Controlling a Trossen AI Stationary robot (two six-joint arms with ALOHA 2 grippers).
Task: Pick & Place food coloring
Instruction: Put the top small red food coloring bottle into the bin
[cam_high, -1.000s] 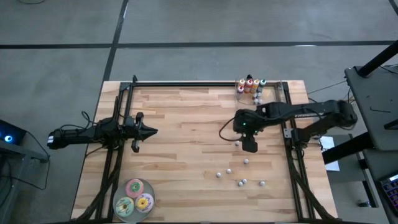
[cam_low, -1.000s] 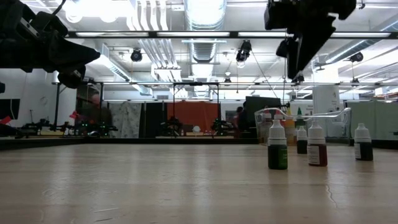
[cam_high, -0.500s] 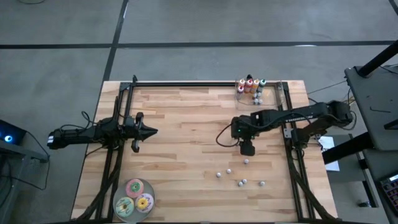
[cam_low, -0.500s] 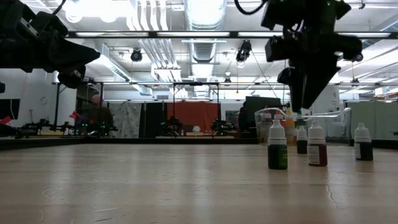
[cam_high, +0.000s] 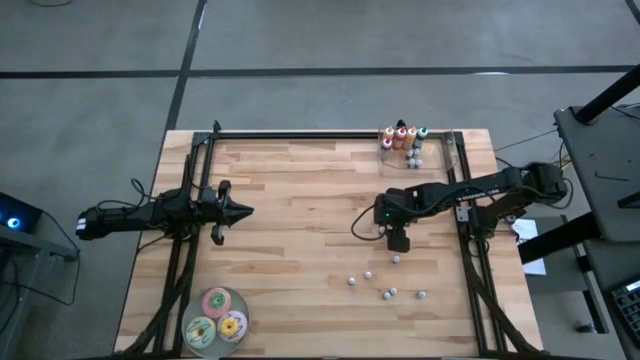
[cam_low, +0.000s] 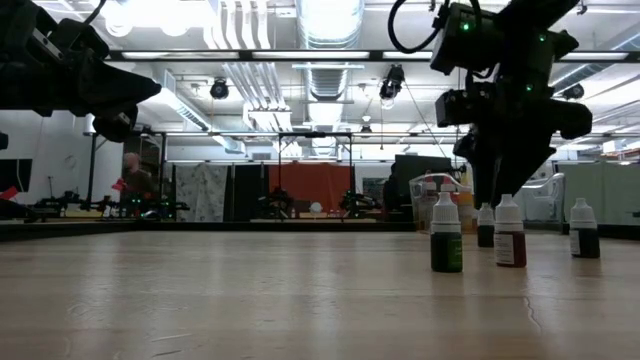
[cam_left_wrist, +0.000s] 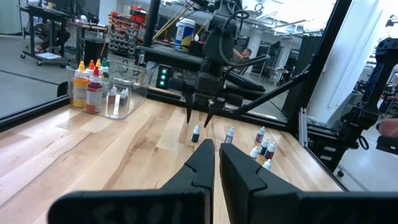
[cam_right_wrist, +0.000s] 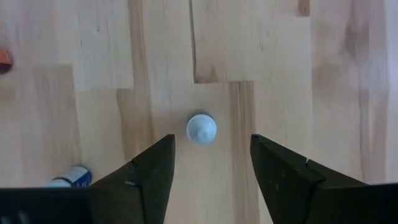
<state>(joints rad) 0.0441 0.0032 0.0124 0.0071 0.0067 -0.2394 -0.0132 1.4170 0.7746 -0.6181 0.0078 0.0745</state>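
As bottle (cam_right_wrist: 201, 128) stands, R gripper (cam_right_wrist: 211, 163) (open) seemingly above.

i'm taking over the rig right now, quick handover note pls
Right gripper: open, pointing down over one upright food coloring bottle, nothing held.
Left gripper: shut, empty, parked at the table's left side.
Done: several bottles stand in the clear container at the far edge.
Left: seven loose bottles on the near right of the table, beginning with the one under the right gripper.
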